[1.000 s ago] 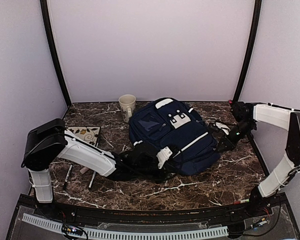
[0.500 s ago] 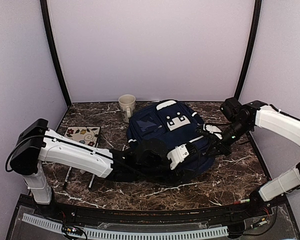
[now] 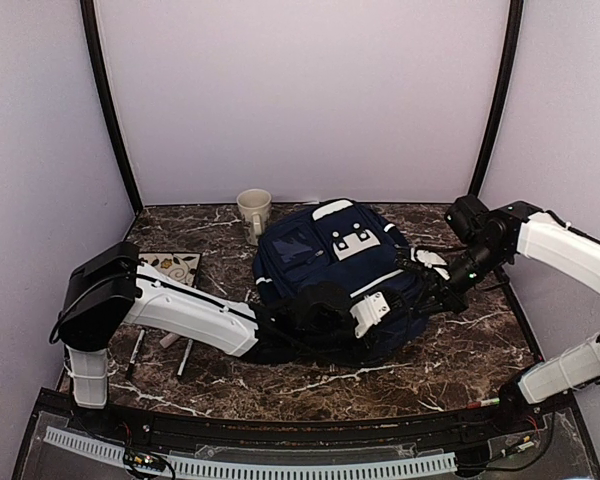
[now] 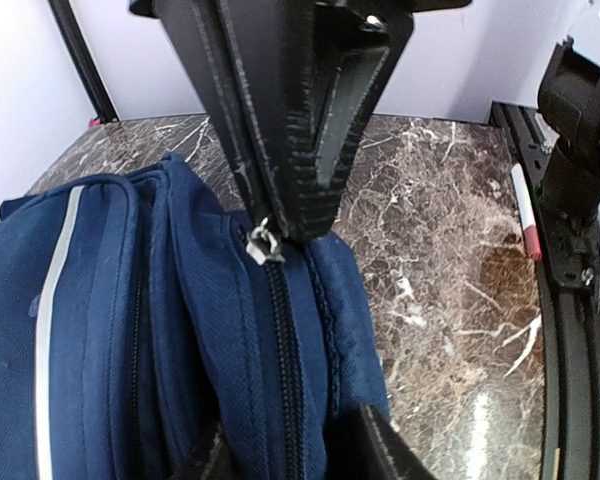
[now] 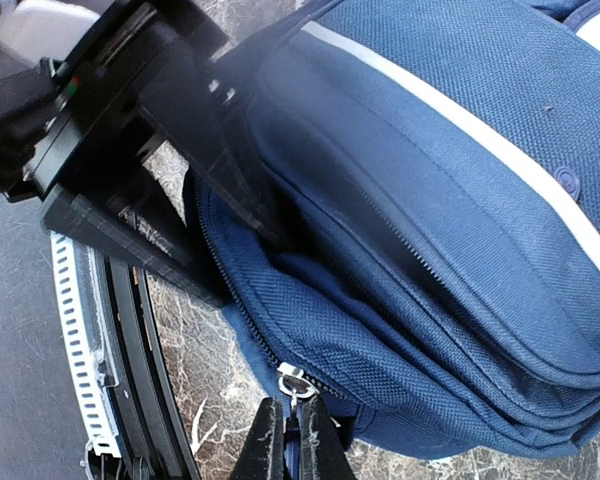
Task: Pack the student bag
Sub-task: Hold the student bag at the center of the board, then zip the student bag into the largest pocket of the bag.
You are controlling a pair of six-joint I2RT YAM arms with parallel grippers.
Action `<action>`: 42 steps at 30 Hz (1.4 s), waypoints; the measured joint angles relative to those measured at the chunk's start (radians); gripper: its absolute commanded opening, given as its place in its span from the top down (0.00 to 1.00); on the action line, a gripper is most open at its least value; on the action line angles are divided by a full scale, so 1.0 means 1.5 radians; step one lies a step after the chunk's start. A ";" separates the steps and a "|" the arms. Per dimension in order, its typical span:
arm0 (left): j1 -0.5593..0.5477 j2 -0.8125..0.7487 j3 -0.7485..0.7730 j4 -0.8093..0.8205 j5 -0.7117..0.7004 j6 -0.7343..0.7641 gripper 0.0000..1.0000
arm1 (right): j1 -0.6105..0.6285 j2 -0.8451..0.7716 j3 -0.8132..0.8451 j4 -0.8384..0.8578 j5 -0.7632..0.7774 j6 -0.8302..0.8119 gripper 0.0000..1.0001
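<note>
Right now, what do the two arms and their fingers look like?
Both arms have smooth white shells, left arm and right arm alike, with bulky black joints and thin black cables. The left fingers are black tapered wedges with ridged layers; the right fingers look thin and black.

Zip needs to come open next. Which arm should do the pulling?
Right, likely. The right gripper is shut on a zipper pull at the student bag's edge, on its own side. The left gripper, shut on the bag's fabric beside the zipper, sits on a far-stretched arm; let it anchor.
</note>
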 measured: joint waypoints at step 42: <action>0.004 -0.108 -0.170 0.008 0.019 -0.029 0.90 | -0.215 0.312 0.079 0.189 0.106 0.131 0.85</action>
